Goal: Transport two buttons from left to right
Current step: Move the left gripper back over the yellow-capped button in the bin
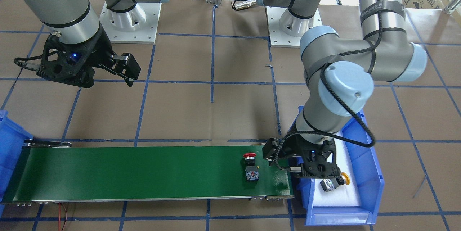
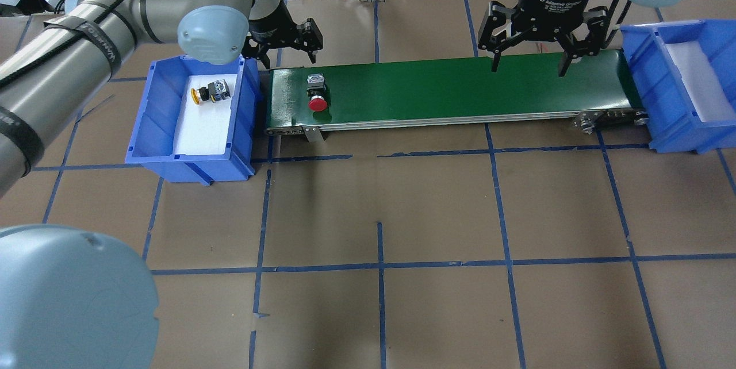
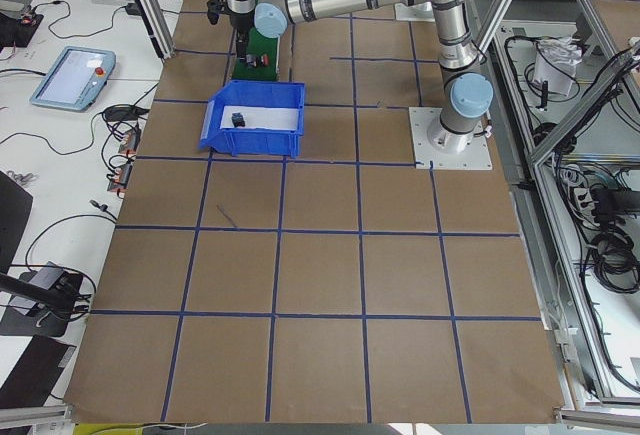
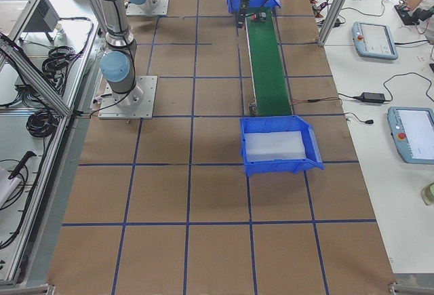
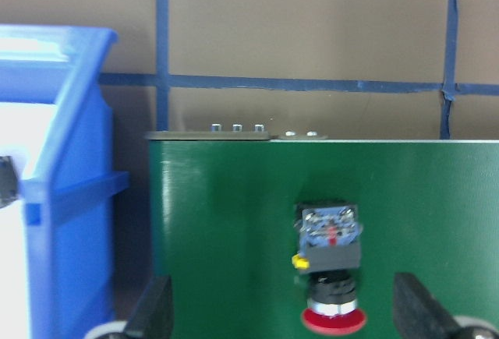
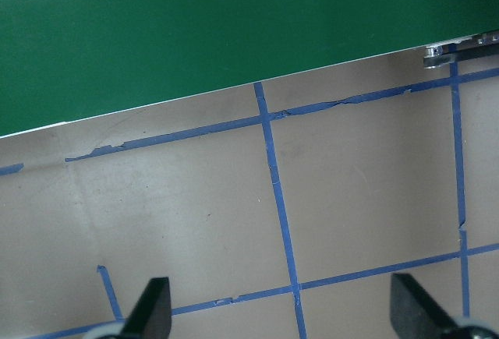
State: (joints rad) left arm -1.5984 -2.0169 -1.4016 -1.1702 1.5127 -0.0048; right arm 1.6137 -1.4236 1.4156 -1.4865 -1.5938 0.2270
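Note:
The red button (image 2: 317, 93) lies on its side on the left end of the green conveyor belt (image 2: 460, 90), also seen in the front view (image 1: 251, 168) and the left wrist view (image 5: 331, 269). The yellow button (image 2: 210, 92) lies in the left blue bin (image 2: 190, 162) on white foam, also in the front view (image 1: 335, 182). My left gripper (image 2: 286, 50) is open and empty, above the belt's left end, with the red button below and between its fingers (image 5: 152, 312). My right gripper (image 2: 528, 61) is open and empty above the table beside the belt's right part.
An empty blue bin (image 2: 638, 58) with white foam stands at the belt's right end. The belt (image 1: 144, 173) runs between the two bins. The brown table (image 2: 379, 214) has a blue tape grid. The left arm's elbow (image 1: 345, 87) hangs over the left bin.

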